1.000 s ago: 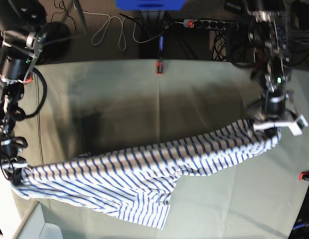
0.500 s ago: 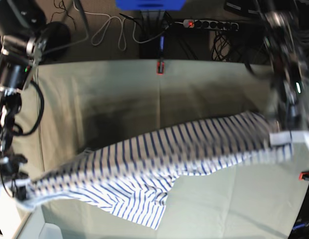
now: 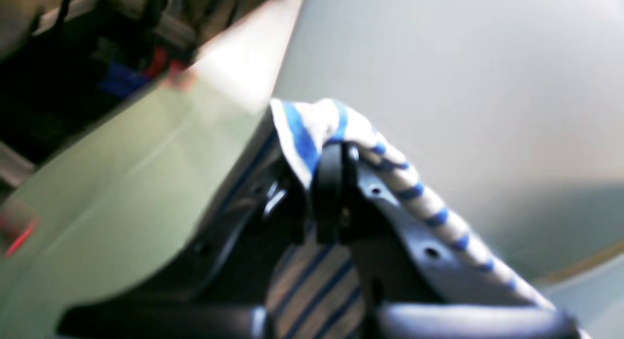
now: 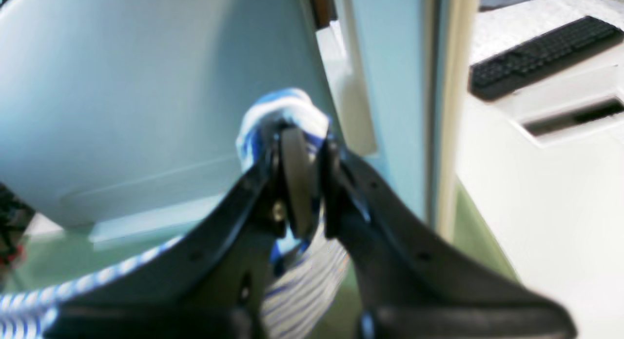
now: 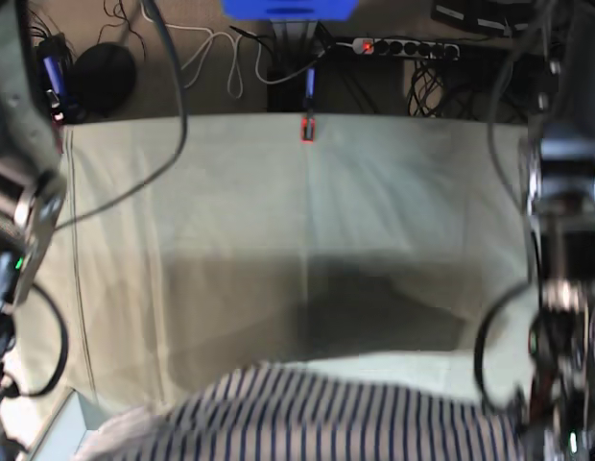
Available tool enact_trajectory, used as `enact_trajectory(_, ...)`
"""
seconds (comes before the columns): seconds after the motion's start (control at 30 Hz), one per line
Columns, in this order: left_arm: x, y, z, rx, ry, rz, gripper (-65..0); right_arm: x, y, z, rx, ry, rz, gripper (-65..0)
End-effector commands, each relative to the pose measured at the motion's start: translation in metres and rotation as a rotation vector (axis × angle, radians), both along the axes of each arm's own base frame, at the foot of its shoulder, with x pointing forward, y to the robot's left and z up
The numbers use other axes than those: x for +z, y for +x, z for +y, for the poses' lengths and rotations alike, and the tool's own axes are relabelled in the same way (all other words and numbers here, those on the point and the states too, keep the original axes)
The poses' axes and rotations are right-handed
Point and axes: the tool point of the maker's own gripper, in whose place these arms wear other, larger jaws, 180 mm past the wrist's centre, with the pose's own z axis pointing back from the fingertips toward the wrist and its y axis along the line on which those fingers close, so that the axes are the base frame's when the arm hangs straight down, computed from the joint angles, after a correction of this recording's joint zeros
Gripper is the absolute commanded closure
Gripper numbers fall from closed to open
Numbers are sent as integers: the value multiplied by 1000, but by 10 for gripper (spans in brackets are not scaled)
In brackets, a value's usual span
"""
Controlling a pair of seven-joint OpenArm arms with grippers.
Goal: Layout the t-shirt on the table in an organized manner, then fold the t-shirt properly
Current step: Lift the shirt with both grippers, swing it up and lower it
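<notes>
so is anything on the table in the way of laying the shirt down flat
Nothing visible. Both grippers, left and right, are shut on the t-shirt, and the table beyond it shows bare cloth. Its near edge is hidden by the shirt.

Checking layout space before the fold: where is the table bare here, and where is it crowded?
The table is bare across its far and middle stretch, from the red clamp down to the t-shirt. Crowded: the near edge, where the shirt hangs stretched between the left gripper and right gripper.
</notes>
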Motion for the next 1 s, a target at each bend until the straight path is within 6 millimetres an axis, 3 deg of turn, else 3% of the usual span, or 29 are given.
enact_trajectory(0.0,28,5,10,26,-12,-50,0,43,-2,-20,-37,-16,-98,0)
enact_trajectory(0.1,41,13,11,17,-63,-62,0,49,0,-23,-40,-18,-102,0)
enact_trajectory(0.17,31,13,9,8,-88,-45,0,44,0,-23,-38,-19,-85,0)
enact_trajectory(0.23,1,9,11,9,-98,8,0,8,-7,-23,-37,-22,-19,0)
enact_trajectory(0.33,-66,-11,15,21,-97,126,0,-49,-21,-22,-34,-26,86,0)
enact_trajectory(0.43,-125,-43,28,47,-143,219,0,-106,-42,-21,-30,-25,195,0)
enact_trajectory(0.5,-157,-68,36,60,-188,265,0,-130,-56,-21,-29,-31,239,0)
enact_trajectory(0.6,-189,-106,43,68,-228,315,0,-158,-85,-17,-12,-76,305,0)
enact_trajectory(0.7,-209,-139,47,66,-234,353,0,-158,-104,-6,12,-130,308,0)
enact_trajectory(0.8,-217,-165,57,88,-241,365,0,-147,-118,5,37,-181,290,0)
enact_trajectory(0.9,-222,-173,64,110,-248,374,0,-149,-117,22,70,-187,294,0)
enact_trajectory(0.97,-234,-175,66,119,-255,405,-3,-161,-116,31,91,-176,320,0)
